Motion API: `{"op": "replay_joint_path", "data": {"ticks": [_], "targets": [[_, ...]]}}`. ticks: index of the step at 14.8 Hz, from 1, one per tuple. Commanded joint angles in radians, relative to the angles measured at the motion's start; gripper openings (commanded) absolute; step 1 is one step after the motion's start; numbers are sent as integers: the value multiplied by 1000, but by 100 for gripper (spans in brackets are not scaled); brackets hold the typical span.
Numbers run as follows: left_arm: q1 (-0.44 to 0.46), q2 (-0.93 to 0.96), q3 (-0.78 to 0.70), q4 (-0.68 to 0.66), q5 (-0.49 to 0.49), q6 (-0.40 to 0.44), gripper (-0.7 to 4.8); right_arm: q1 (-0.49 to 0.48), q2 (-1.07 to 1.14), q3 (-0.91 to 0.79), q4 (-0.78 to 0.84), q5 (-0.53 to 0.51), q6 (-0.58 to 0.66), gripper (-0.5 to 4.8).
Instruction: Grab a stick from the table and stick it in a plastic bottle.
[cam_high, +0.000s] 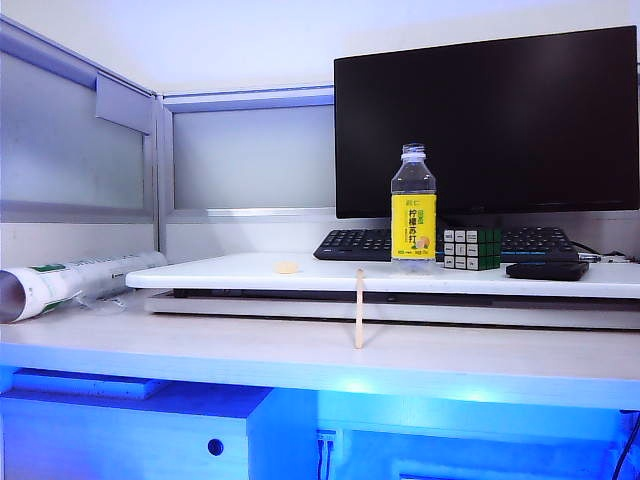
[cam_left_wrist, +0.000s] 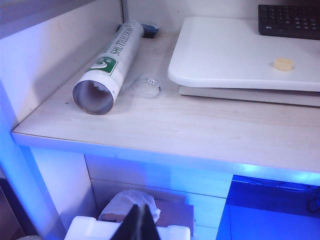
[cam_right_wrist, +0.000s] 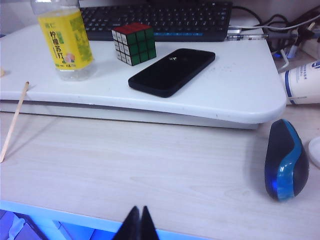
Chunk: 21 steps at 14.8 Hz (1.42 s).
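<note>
Tube comes first: it lies far out from the stick, on the tabletop, open end toward you. Your left tool hangs above the tabletop's front edge on that side, showing only as a dark point with both fingers pressed together, nothing between them. From it the stick lies well off toward the board; its camera does not catch the stick at all.

Move along and you reach the stick itself. It stands nearly upright, foot on the tabletop, top leaning against the board's front edge, so its long axis runs up and down, not flat. Just behind the stick's top, on the board, stands the bottle, upright, cap off as far as I can tell, neck narrow. A cube and a phone sit beyond the bottle, away from the stick, with a keyboard and monitor behind.

Your right tool is also parked above the front edge, fingers closed on nothing. Its camera sees the stick off to one side, past open tabletop, with a mouse on the far side from the stick.

Neither arm is close; I judge the right one better placed, since it already has stick and bottle in view. You will have to part the fingers first, then take the stick across its flat faces, approaching from the front.
</note>
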Motion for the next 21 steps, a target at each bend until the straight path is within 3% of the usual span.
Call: {"op": "replay_joint_path", "data": {"ticks": [1,2,3,5,7,12,15,16,18,19,20,21], "targets": [[0,0,2,14,49,3,-5,1,0,0,16,2,-3,-2],[0,0,2,41,287,3,-4,1,0,1,44,-7,11,-2],[0,0,2,43,325,1,-4,1,0,3,48,-11,13,-2],[0,1,2,53,540,-24,-4,2,0,40,49,-42,37,-2],[0,0,2,52,639,-45,-5,2,0,87,48,-46,48,-2],[0,1,2,51,664,-49,-5,2,23,203,48,-107,145,-1],[0,0,2,51,667,-49,-5,2,233,364,50,-247,166,13],[0,0,2,51,667,-49,-5,2,306,409,53,-285,181,71],[0,0,2,51,666,-49,-5,2,412,472,56,-344,212,139],[0,0,2,51,666,-49,-5,2,445,490,56,-364,220,146],[0,1,2,51,667,-49,-5,3,568,555,64,-454,247,178],[0,0,2,51,666,-48,-5,5,610,574,74,-478,270,210]]}}
